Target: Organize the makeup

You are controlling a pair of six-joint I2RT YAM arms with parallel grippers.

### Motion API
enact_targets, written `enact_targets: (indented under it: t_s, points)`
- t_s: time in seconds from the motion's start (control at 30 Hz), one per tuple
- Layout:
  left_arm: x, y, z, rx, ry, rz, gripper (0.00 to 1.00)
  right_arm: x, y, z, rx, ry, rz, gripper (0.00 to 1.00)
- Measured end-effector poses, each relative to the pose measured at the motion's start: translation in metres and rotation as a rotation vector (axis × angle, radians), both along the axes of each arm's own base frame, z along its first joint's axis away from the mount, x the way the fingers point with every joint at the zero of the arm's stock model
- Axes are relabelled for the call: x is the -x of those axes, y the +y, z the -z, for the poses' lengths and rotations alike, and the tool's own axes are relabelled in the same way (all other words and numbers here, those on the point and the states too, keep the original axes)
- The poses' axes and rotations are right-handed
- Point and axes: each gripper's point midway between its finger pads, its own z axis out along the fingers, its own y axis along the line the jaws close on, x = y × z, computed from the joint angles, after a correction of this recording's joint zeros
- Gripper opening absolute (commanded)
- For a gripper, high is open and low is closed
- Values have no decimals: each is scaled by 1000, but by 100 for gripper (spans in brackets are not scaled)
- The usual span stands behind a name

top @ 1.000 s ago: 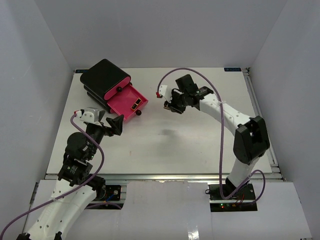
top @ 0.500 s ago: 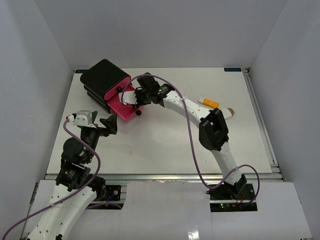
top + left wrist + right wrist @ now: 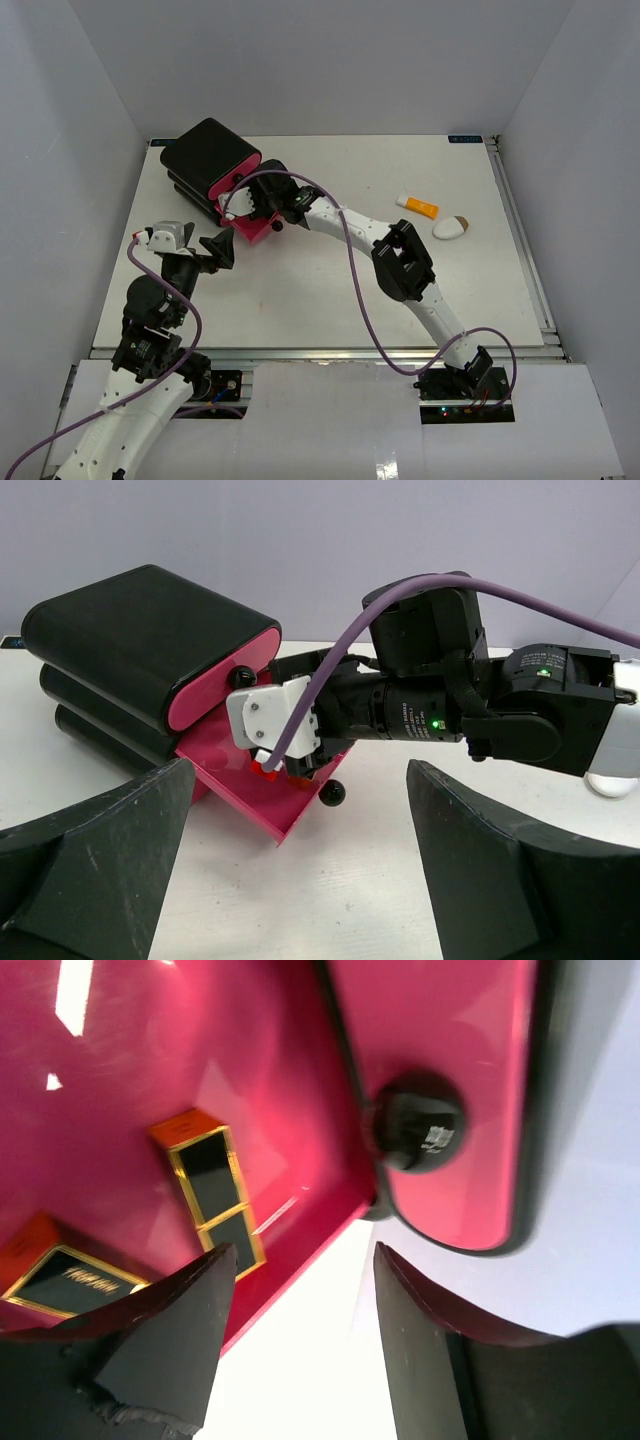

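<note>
The makeup in view is two black-and-gold lipstick tubes, an orange white-capped tube and a white oval puff. One lipstick [image 3: 215, 1200] lies in the open pink drawer [image 3: 252, 222], and a second lipstick [image 3: 75, 1280] lies beside it. My right gripper [image 3: 300, 1255] hangs open just over the drawer's front edge [image 3: 262, 206], with nothing between its fingers. The orange tube [image 3: 418, 207] and the puff [image 3: 450, 228] lie on the table at the right. My left gripper [image 3: 224, 246] is wide open near the drawer's front corner, empty [image 3: 300, 870].
The black box [image 3: 208, 157] with pink drawers stands at the back left, its upper drawer shut with a black knob [image 3: 418, 1132]. The open drawer's knob [image 3: 332, 793] faces the front right. My right arm [image 3: 400, 262] stretches across the table's middle.
My right arm has swung left from the table's middle to the open drawer, and its jaws have opened. A second lipstick now lies in the drawer. The left gripper shifted slightly.
</note>
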Motion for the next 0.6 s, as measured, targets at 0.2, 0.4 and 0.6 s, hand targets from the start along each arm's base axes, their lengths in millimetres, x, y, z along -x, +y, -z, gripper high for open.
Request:
enact_targets:
  t_s: [0.2,0.4,0.6]
  points:
    - [0,0,1,-1,1,0,98,7,-10,7,7,-12,36,66]
    - [1,-4,2,-4,1,23,98,52,-80,-21,-52,234,82,66]
    - [3,-22,2,-16,-9,123,98,47,-232,-87,-397,491,279,65]
